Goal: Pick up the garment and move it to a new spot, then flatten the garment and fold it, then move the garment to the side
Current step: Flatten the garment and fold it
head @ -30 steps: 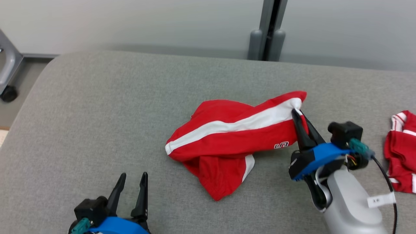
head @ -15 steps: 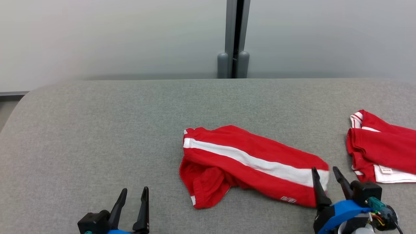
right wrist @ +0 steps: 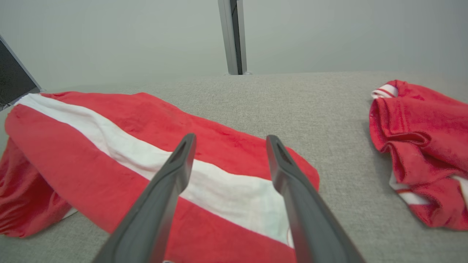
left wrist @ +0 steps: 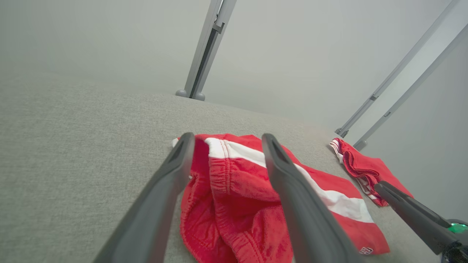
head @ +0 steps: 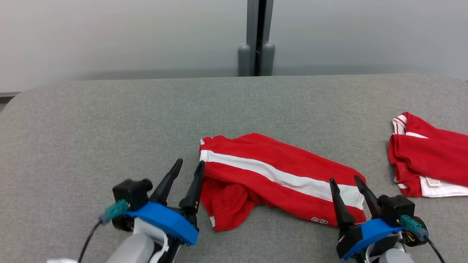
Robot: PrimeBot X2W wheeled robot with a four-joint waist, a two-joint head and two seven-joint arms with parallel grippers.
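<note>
Two grippers, two dark fingers each. Fingers of left gripper (head: 190,162) spread wide, empty, tips just beside left waistband edge of garment (head: 278,171); contact unclear. Fingers of right gripper (head: 343,179) spread wide, empty, over white stripe at right end. Both wrists low at near edge, fingers pointing far and slightly tilted; forearms cut off. Two red pieces: garment rumpled mid grey cushion (head: 109,120); second garment (head: 427,160) at right, well apart, partly cut off. Hem logo unreadable.

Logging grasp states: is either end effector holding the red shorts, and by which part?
Nothing is held. The left end effector stands open at the waistband of the red shorts, the right end effector open over their striped leg end.
</note>
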